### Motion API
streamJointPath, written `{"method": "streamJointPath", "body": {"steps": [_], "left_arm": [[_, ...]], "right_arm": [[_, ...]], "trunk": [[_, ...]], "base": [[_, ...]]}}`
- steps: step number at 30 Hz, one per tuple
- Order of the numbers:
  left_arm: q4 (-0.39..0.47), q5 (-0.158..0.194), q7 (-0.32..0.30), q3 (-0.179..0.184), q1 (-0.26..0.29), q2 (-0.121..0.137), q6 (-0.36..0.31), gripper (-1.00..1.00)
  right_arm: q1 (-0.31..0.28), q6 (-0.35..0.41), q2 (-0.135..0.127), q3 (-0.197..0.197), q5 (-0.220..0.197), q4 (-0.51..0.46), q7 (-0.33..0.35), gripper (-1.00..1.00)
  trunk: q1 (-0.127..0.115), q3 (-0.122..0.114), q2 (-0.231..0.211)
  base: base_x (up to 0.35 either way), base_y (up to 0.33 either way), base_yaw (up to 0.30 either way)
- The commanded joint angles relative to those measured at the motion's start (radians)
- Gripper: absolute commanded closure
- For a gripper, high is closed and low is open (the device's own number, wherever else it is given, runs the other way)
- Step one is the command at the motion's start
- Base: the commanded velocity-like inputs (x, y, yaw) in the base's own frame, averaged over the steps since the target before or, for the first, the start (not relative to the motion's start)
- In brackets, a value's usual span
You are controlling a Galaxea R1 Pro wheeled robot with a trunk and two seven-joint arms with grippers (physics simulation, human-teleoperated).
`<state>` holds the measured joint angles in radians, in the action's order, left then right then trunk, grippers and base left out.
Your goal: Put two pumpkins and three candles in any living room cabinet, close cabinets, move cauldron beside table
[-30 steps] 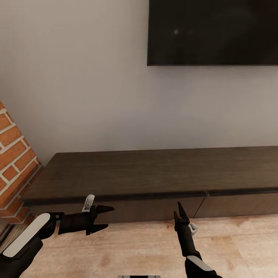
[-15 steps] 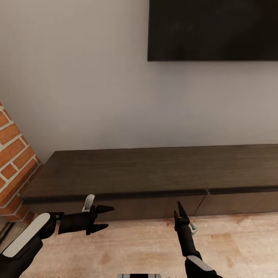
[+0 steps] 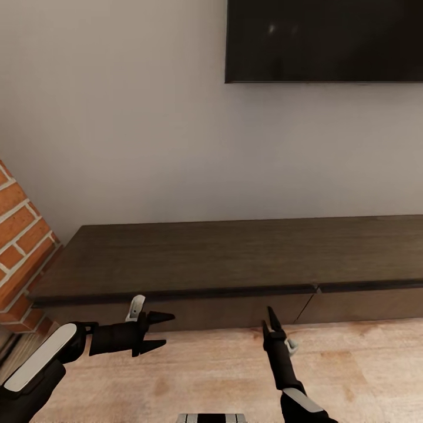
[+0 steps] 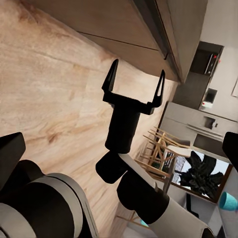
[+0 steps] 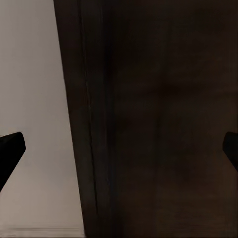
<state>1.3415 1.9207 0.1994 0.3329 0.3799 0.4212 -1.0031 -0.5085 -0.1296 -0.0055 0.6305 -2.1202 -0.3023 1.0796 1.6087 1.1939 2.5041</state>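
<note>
The long dark brown cabinet (image 3: 235,258) runs along the wall in front of me. Its top is bare and its drawer fronts (image 3: 235,314) sit flush. My left gripper (image 3: 160,331) hangs open just before the cabinet's left drawer, pointing right, with nothing between its fingers. My right gripper (image 3: 269,317) points up at the drawer front near the seam. The left wrist view shows the right gripper (image 4: 137,74) with its fingers spread and nothing held, close to the cabinet (image 4: 124,25). The cabinet's dark wood (image 5: 163,119) is very near in the right wrist view. Pumpkins, candles, cauldron and table are out of view.
A black TV (image 3: 323,41) hangs on the pale wall above the cabinet. A brick column (image 3: 20,247) stands at the cabinet's left end. Light wooden floor (image 3: 205,376) lies under both arms. Wooden chairs (image 4: 158,148) and a kitchen show far off.
The whole picture has slid upward a little, so the camera has moved. Both arms hold nearly the same pose, and both grippers stay open.
</note>
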Motion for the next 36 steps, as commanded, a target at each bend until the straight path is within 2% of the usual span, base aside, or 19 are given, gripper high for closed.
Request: {"method": "streamJointPath", "body": {"steps": [1,5,9,36], "left_arm": [[0.001,0.011,0.009,0.001,0.001,0.001,0.0,-1.0],[0.001,0.011,0.009,0.001,0.001,0.001,0.0,-1.0],[0.001,0.011,0.009,0.001,0.001,0.001,0.0,-1.0],[0.002,0.011,0.009,0.002,0.001,0.002,0.0,-1.0]], "right_arm": [[-0.001,-0.01,0.0,0.008,0.003,-0.001,0.002,-1.0],[-0.001,-0.01,0.001,0.007,0.048,-0.002,0.003,-1.0],[-0.001,-0.01,0.001,0.007,0.06,-0.004,0.004,-1.0],[-0.003,-0.01,0.002,0.008,0.065,-0.005,0.005,-1.0]], "trunk": [[0.0,0.001,0.0],[0.0,0.001,0.0],[0.0,0.001,0.0],[0.0,0.001,0.0]], "base": [[0.0,0.0,0.0],[0.0,0.0,0.0],[0.005,0.0,0.0],[0.074,0.0,0.0]]}}
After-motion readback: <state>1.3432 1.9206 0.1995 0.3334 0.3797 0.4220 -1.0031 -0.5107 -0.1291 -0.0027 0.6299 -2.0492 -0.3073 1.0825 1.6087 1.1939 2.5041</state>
